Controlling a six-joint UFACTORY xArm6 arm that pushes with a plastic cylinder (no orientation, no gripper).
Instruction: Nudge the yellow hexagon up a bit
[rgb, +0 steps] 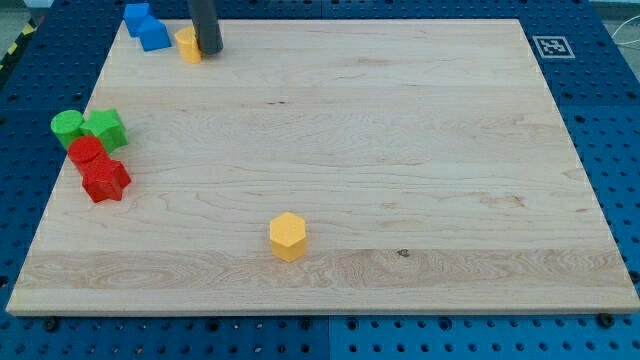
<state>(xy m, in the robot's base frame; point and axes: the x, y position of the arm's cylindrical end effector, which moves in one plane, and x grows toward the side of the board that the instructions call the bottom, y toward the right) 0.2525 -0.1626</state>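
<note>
The yellow hexagon (287, 236) stands on the wooden board (400, 150) near the view's bottom, a little left of centre. My tip (209, 49) is at the view's top left, touching or just right of another yellow block (187, 44). The tip is far above and to the left of the hexagon.
A blue block (146, 26) lies at the top left corner beside the small yellow block. At the left edge sit a green cylinder (68, 125), a green block (105, 127), a red cylinder (86, 152) and a red block (105, 180). A printed marker (551, 46) is at the top right.
</note>
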